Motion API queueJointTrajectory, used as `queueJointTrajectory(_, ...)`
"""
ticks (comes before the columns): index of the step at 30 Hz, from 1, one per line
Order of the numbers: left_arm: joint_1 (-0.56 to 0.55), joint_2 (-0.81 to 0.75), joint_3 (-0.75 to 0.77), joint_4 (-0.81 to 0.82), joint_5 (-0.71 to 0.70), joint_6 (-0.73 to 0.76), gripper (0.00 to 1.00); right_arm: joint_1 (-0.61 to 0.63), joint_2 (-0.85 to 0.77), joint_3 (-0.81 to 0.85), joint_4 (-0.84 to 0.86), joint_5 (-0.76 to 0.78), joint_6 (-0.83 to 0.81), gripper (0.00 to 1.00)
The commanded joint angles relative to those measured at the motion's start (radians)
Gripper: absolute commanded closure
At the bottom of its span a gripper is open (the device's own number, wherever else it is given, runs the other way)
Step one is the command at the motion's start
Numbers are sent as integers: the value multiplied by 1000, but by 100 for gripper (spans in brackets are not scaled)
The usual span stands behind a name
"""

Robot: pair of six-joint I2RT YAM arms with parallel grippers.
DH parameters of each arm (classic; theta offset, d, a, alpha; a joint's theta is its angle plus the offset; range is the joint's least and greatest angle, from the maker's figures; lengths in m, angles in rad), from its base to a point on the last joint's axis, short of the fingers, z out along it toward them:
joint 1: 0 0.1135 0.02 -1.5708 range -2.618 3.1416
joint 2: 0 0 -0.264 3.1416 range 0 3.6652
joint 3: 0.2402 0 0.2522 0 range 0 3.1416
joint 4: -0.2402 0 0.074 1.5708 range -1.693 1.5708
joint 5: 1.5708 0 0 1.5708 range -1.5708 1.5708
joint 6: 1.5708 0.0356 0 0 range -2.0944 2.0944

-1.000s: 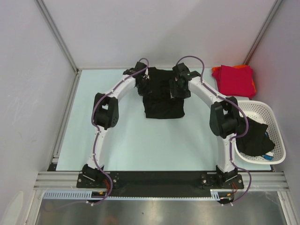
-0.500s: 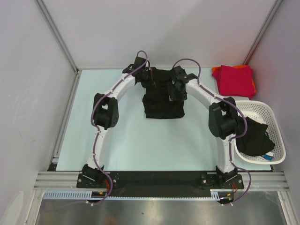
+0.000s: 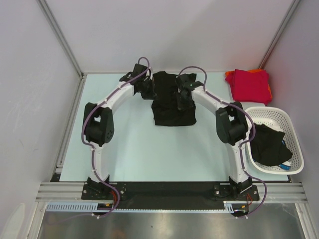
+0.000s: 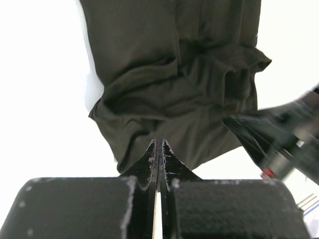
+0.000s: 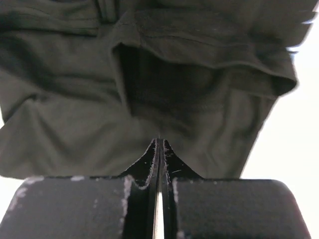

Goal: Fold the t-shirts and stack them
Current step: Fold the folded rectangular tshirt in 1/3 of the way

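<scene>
A black t-shirt point(image 3: 172, 112) lies partly folded at the back middle of the table, with creases across its middle. My left gripper point(image 3: 148, 91) hovers at the shirt's left edge, shut, with no cloth showing between its jaws point(image 4: 158, 143). My right gripper point(image 3: 183, 99) is over the shirt's upper right part, also shut point(image 5: 158, 141), and dark cloth point(image 5: 149, 74) fills most of the view beyond its tips. In the left wrist view the black t-shirt point(image 4: 174, 74) spreads ahead and the right gripper point(image 4: 279, 144) is a blur at the right. A crimson red t-shirt point(image 3: 250, 85) lies folded on an orange one point(image 3: 229, 75) at the back right.
A white lattice basket point(image 3: 285, 119) stands at the right edge with a dark garment point(image 3: 269, 145) inside it. Pale green table top point(image 3: 149, 149) stretches in front of the black shirt. Grey walls close in the back and both sides.
My right gripper's jaws have closed from open. Both arms shifted left, the left elbow swinging outward, and the shirt's far end is about as wide and flat as before.
</scene>
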Motion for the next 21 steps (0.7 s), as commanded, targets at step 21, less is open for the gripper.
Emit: queueJointTrajectory(21,15,-37,-26,-18,10,77,100,-10,283,385,-11,114,-22,100)
